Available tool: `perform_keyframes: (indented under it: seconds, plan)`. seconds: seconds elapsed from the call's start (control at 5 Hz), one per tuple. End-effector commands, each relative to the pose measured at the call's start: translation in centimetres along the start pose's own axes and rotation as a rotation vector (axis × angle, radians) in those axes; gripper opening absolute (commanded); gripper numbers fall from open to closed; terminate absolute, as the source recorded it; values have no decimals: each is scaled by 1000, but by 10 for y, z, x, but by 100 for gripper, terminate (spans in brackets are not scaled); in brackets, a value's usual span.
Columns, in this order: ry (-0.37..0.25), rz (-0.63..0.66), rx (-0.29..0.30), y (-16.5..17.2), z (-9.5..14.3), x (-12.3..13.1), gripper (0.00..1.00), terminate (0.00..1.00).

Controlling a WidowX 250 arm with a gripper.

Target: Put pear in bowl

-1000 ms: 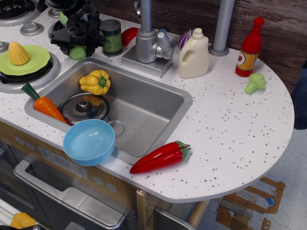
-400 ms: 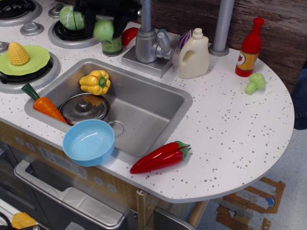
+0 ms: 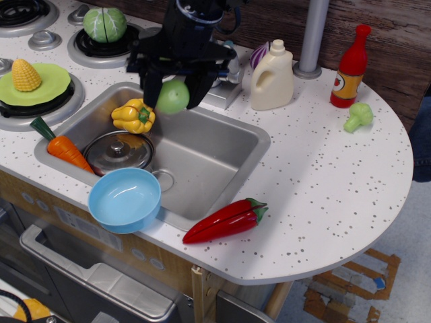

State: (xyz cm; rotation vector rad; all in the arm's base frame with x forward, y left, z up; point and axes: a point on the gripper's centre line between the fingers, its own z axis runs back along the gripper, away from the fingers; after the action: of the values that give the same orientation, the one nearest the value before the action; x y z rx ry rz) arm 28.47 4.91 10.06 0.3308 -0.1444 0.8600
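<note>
My black gripper hangs over the back left part of the sink and is shut on the pear, a small smooth light-green fruit held between the two fingers in the air. The light-blue bowl sits empty on the sink's front left rim, below and to the left of the gripper, well apart from it.
In the sink lie a yellow pepper and a steel pot lid. A carrot lies on the left rim, a red chili at the front. The cabbage, corn, white jug, red bottle and broccoli stand around.
The gripper has lifted the pear off the back left burner and carried it right and toward the front, to above the sink. The cabbage now shows uncovered on the burner.
</note>
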Motion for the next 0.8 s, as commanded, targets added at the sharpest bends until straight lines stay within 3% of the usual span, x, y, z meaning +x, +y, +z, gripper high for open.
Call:
perform_keyframes:
  seconds: [0.0,0.6]
  plan:
    - [3,56,-61,11,3,-21,0,0]
    - [63,94,-51,40,-33,-32,0,0]
